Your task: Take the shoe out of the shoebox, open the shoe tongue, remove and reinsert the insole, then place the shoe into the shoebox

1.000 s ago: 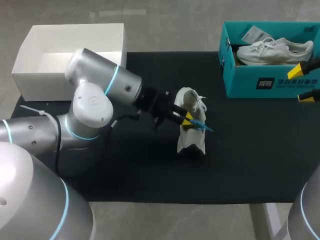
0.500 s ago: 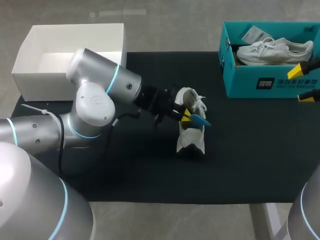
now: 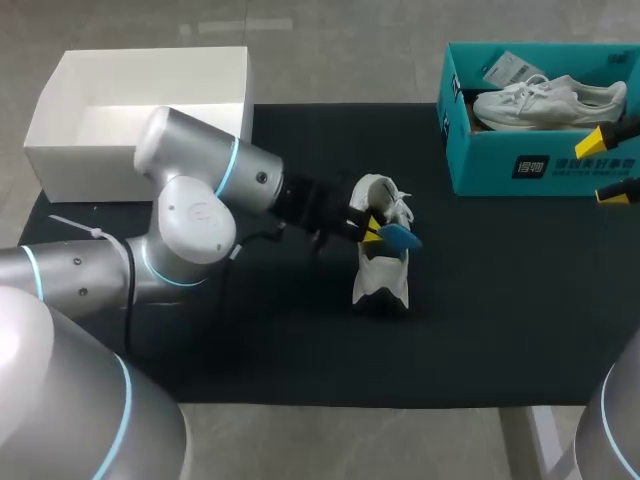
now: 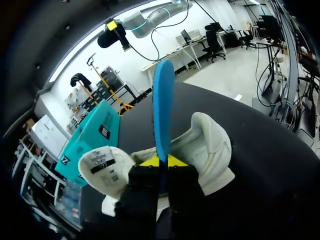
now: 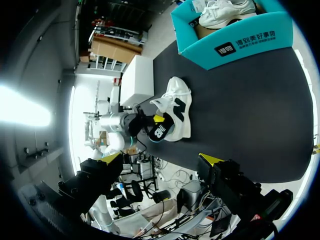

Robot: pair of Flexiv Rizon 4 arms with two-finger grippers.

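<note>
The black worktop (image 3: 500, 300) fills the middle of the frame. A white box (image 3: 80, 175) sits at upper left and the teal shoebox (image 3: 520, 170) at upper right, with a spare shoe (image 3: 550, 103) inside it. The shoe (image 3: 382, 285) sits at centre. My left claw (image 3: 372, 232) pinches the blue insole (image 3: 400, 238) over the shoe's opening. My right claw (image 3: 608, 166) hangs at the right edge by the shoebox, fingers spread and holding nothing.

The blue insole (image 3: 401, 237) pinched in the left hand (image 3: 372, 233) looks smooth and matt, the white shoe (image 3: 381, 276) under it soft cloth, the worktop (image 3: 500, 300) matt black.
</note>
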